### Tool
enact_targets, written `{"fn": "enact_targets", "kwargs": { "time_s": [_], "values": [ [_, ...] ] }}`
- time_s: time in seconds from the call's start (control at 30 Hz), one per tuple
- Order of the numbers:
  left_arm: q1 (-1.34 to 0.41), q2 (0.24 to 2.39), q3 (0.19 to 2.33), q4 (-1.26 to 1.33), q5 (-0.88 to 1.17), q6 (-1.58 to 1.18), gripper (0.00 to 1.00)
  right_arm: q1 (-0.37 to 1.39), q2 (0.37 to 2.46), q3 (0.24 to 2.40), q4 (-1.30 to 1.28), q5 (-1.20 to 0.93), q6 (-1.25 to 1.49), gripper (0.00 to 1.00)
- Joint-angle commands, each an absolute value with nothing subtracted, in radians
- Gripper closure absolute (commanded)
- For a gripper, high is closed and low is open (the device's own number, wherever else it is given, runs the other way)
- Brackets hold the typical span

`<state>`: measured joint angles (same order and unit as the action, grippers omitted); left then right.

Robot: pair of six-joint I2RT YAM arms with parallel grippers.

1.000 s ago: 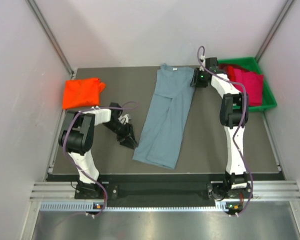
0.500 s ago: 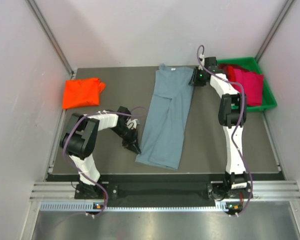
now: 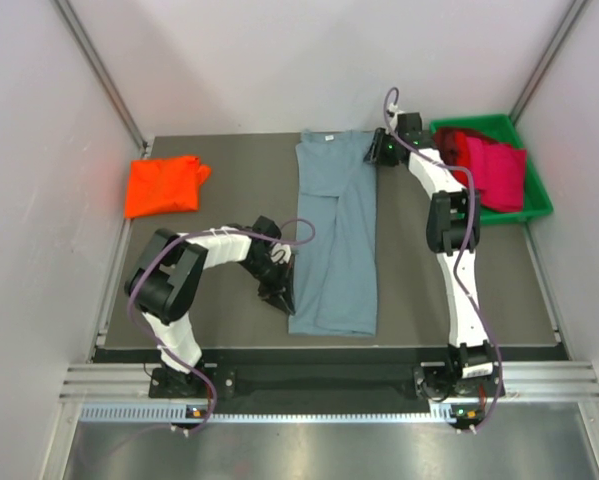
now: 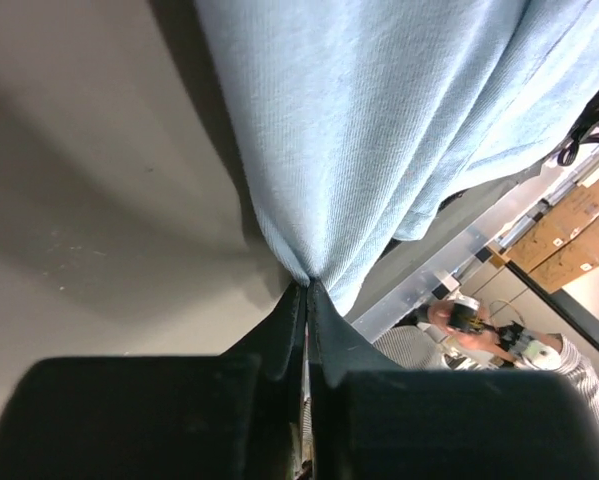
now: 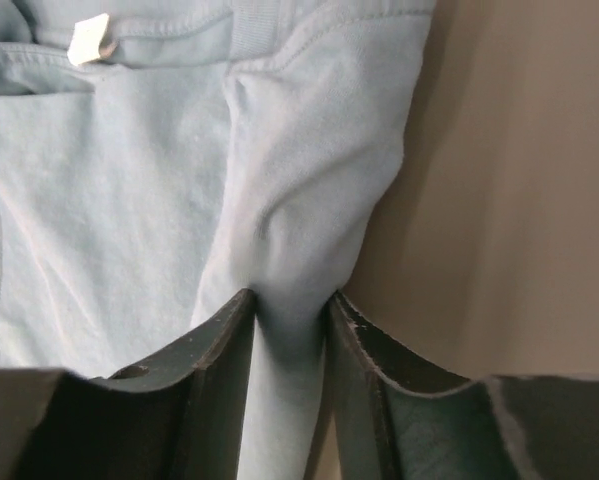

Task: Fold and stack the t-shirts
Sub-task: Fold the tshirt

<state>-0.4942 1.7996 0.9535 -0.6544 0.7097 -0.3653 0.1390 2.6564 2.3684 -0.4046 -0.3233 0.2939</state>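
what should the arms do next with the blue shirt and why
Probably open both end effectors and let go of the shirt, as it now lies straight: the left one is shut on the near corner of the lengthwise-folded blue-grey t-shirt, and the right end effector is shut on the collar end.

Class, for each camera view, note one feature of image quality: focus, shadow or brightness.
Top external view: even light, sharp throughout. Left wrist view: the left gripper is blurred, and the slate-blue cloth t-shirt casts a soft shadow on the grey table. Right wrist view: the right gripper is soft-edged; the shirt is sharper.
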Motion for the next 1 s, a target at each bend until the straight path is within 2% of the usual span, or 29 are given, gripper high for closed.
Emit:
{"fn": "enact_targets", "kwargs": {
  "time_s": [0.0, 0.03, 0.07, 0.1, 0.17, 0.23, 0.3, 0.43, 0.5, 0.53, 0.6, 0.63, 0.73, 0.87, 0.97],
  "values": [
    [-0.5, 1.783, 0.992, -0.661, 0.724, -0.362, 0.92, 0.161, 2.671, 2.416, -0.362, -0.305, 0.299, 0.58],
    [-0.5, 1.772, 1.02, -0.67, 0.68, -0.354, 0.75, 0.158, 2.663, 2.411, -0.374, -0.302, 0.29, 0.52],
    [-0.5, 1.764, 1.035, -0.696, 0.658, -0.324, 0.66, 0.15, 2.634, 2.402, -0.383, -0.302, 0.272, 0.42],
    [-0.499, 1.755, 1.052, -0.709, 0.643, -0.305, 0.56, 0.144, 2.614, 2.39, -0.397, -0.302, 0.267, 0.38],
    [-0.494, 1.727, 1.092, -0.73, 0.578, -0.288, 0.42, 0.13, 2.536, 2.333, -0.41, -0.292, 0.259, 0.32],
    [-0.48, 1.701, 1.11, -0.747, 0.569, -0.279, 0.32, 0.106, 2.476, 2.252, -0.426, -0.287, 0.244, 0.3],
    [-0.46, 1.687, 1.109, -0.755, 0.581, -0.284, 0.26, 0.088, 2.373, 2.183, -0.458, -0.275, 0.235, 0.29],
    [-0.405, 1.645, 1.082, -0.746, 0.618, -0.322, 0.26, 0.074, 2.15, 1.859, -0.523, -0.328, 0.238, 0.29],
    [-0.382, 1.641, 1.074, -0.749, 0.637, -0.334, 0.31, 0.075, 2.006, 1.723, -0.558, -0.406, 0.255, 0.31],
    [-0.382, 1.634, 1.065, -0.747, 0.632, -0.333, 0.32, 0.081, 1.952, 1.578, -0.564, -0.419, 0.256, 0.32],
    [-0.377, 1.623, 1.048, -0.727, 0.602, -0.345, 0.39, 0.112, 1.797, 1.433, -0.569, -0.434, 0.276, 0.32],
    [-0.376, 1.611, 1.026, -0.715, 0.588, -0.35, 0.39, 0.124, 1.749, 1.301, -0.571, -0.439, 0.288, 0.33],
    [-0.371, 1.585, 0.977, -0.664, 0.485, -0.386, 0.38, 0.193, 1.574, 1.079, -0.566, -0.436, 0.345, 0.34],
    [-0.37, 1.545, 0.905, -0.588, 0.472, -0.439, 0.4, 0.294, 1.372, 0.907, -0.583, -0.448, 0.408, 0.34],
    [-0.37, 1.525, 0.858, -0.588, 0.472, -0.439, 0.4, 0.288, 1.301, 0.806, -0.584, -0.445, 0.428, 0.35]
  ]
}}
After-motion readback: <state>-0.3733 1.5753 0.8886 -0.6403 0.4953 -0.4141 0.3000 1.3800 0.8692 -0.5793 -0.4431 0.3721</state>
